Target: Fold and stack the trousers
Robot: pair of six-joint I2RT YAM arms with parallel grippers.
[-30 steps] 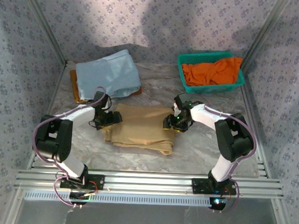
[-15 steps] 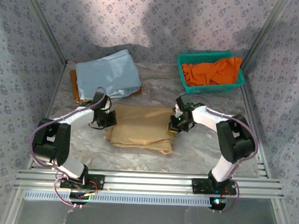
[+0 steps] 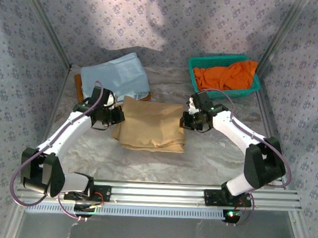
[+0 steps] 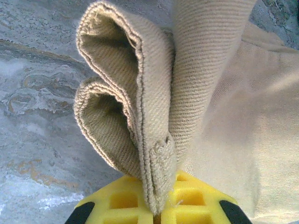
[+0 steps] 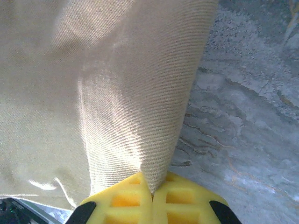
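Between left fingers (image 4: 202, 199), right fingers (image 5: 188, 197), trousers (image 3: 150, 130) pinched

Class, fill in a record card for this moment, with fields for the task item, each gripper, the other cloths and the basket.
Task item: tan trousers, folded, held up between the grippers
Left gripper: shut on the trousers' left edge
Right gripper: shut on the trousers' right edge
Other cloths: light blue cloth far left; orange garment in the basket
Basket: green, far right
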